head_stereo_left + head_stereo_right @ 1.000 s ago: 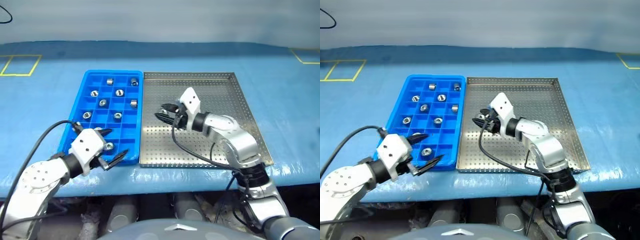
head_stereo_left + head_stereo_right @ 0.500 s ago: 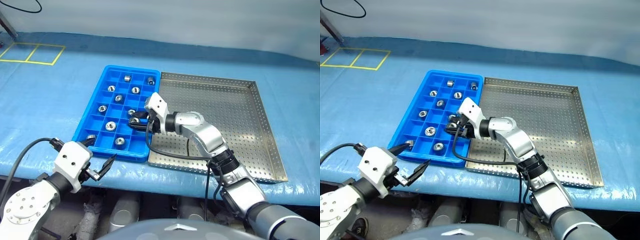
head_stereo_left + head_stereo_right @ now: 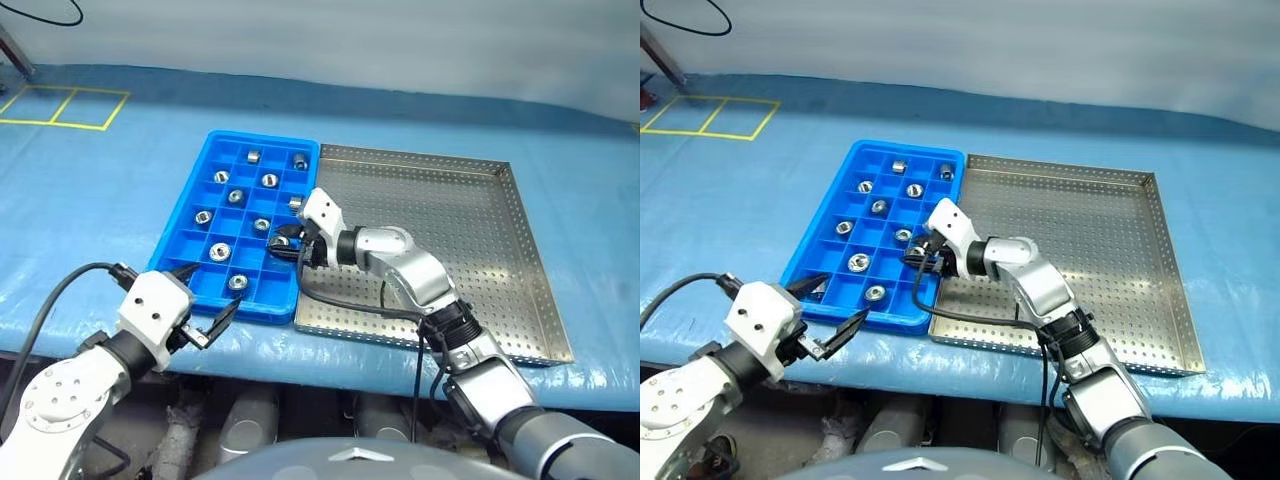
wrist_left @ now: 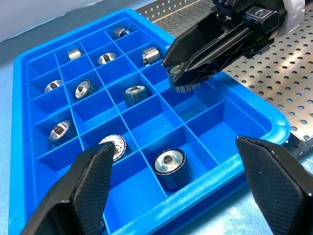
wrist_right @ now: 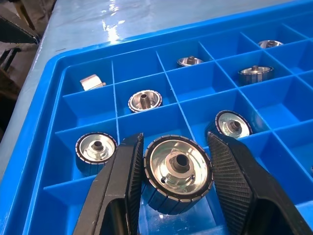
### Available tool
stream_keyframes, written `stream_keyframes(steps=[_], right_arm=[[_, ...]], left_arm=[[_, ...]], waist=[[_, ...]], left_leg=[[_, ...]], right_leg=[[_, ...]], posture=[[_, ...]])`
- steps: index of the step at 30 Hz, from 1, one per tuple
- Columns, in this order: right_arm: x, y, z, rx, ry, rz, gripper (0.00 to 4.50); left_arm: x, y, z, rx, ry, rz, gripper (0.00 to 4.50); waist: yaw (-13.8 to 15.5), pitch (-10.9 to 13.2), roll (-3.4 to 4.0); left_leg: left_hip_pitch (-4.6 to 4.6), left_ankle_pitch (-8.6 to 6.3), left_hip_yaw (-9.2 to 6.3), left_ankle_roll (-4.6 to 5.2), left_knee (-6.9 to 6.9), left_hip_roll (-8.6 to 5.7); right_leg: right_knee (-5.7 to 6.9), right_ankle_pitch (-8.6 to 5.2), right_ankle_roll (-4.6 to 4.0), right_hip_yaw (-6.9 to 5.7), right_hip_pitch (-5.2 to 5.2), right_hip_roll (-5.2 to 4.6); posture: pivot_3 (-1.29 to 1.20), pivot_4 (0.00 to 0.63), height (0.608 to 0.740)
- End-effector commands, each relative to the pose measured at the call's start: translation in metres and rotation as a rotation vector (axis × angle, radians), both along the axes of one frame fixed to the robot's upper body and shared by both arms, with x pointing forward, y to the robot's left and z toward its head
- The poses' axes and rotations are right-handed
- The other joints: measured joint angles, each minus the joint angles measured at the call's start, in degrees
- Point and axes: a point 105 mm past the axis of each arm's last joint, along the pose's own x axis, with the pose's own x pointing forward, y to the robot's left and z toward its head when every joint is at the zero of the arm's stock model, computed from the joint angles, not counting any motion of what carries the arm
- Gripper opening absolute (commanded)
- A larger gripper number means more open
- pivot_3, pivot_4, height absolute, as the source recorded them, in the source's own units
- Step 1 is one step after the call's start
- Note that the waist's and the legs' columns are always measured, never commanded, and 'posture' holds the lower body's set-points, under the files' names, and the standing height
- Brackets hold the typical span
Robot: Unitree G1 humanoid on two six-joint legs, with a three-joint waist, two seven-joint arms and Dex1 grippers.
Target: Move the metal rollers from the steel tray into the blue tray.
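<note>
The right gripper [image 5: 176,188] is clamped on one metal roller [image 5: 178,174], its two black fingers [image 5: 120,191] pressed on the ribbed sides with the bright face and dark centre hole turned toward the wrist camera; taking the blue tray [image 3: 172,252] as the landmark, the held roller hangs above the tray's column nearest the steel tray [image 3: 480,290], toward the tray's near end, over a compartment that looks empty; the other metal rollers [image 3: 222,251] already lie one to a compartment across the tray, several toward its far end and two near its front rim; the steel tray, touching the blue tray's right side, looks bare of rollers, so this may well be the last one. To do the drop well, I would centre the roller over the empty cell, not over a divider wall; lower it until it sits just inside the walls, then part the fingers only slightly, so it cannot bounce into a filled neighbour. The left gripper [image 3: 203,307] hovers at the tray's near front rim with its jaws wide apart and empty; it should keep off the rim.
</note>
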Motion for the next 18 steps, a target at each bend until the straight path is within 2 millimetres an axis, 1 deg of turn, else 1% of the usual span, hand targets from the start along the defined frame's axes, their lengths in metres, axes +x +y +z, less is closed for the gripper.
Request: stream_keyframes(steps=[1,2,4,7,8,10,11,14,18], right_arm=[[-0.002,0.0,0.016,0.045,-0.053,0.006,2.09],[-0.002,0.0,0.016,0.045,-0.052,0.006,2.45],[-0.001,-0.001,0.019,0.061,-0.063,-0.011,2.95],[0.002,-0.003,0.026,0.089,-0.079,-0.043,2.95],[0.003,-0.005,0.027,0.093,-0.084,-0.053,2.95],[0.007,-0.011,0.031,0.102,-0.104,-0.096,2.95],[0.012,-0.016,0.034,0.106,-0.119,-0.137,2.95],[0.022,-0.042,0.04,0.101,-0.16,-0.263,2.95],[0.028,-0.086,0.037,0.049,-0.21,-0.426,2.95]], left_arm=[[0.001,-0.005,0.002,0.001,-0.011,-0.032,4.34],[0.002,-0.005,0.002,0.001,-0.012,-0.033,4.34],[0.003,-0.005,0.002,0.002,-0.013,-0.034,4.34],[0.006,-0.006,0.003,-0.001,-0.018,-0.043,4.34],[0.007,-0.007,0.003,-0.003,-0.019,-0.048,4.34],[0.011,-0.01,0.004,-0.012,-0.034,-0.06,4.34],[0.015,-0.012,0.006,-0.023,-0.048,-0.063,4.34],[0.032,-0.02,0.014,-0.069,-0.114,-0.06,4.34],[0.051,-0.033,0.019,-0.113,-0.186,-0.093,4.34]], waist=[[-0.1,0.0,0.0],[-0.2,0.0,0.0],[-0.2,0.0,0.0],[-0.3,0.0,0.0],[-0.4,0.0,0.0],[-0.5,0.0,0.0],[-0.5,0.0,0.0],[-0.4,0.0,0.02],[-0.6,0.0,0.02]], left_leg=[[0.0,0.0,0.0,0.0,0.0,0.0],[0.0,0.0,0.0,0.0,0.0,0.0],[0.0,0.0,-0.02,-0.01,-0.01,0.01],[0.0,0.01,-0.03,-0.02,-0.02,0.01],[-0.01,0.02,-0.05,-0.04,-0.02,0.01],[0.0,0.02,-0.05,-0.04,-0.01,0.01],[0.0,0.02,-0.05,-0.04,-0.01,0.0],[0.0,0.03,-0.1,-0.05,0.01,-0.05],[-0.02,0.03,-0.1,-0.05,0.02,-0.11]], right_leg=[[0.0,0.0,0.0,0.0,0.01,0.0],[-0.01,0.0,0.0,0.0,0.01,0.0],[0.0,0.0,-0.01,-0.01,0.0,0.0],[0.01,0.0,-0.01,-0.02,-0.01,0.0],[0.01,0.0,-0.01,-0.03,-0.01,0.0],[0.01,-0.03,0.04,-0.04,0.0,0.0],[0.01,-0.06,0.08,-0.03,0.01,0.0],[-0.01,-0.05,0.09,-0.08,0.06,-0.03],[-0.04,0.06,0.05,-0.08,0.09,-0.11]], posture=[[0.17,0.15,0.74],[0.17,0.15,0.74],[0.17,0.15,0.74],[0.17,0.15,0.74],[0.12,0.15,0.74],[0.12,0.15,0.74],[0.1,0.15,0.74],[0.08,0.15,0.74],[0.01,0.15,0.74]])
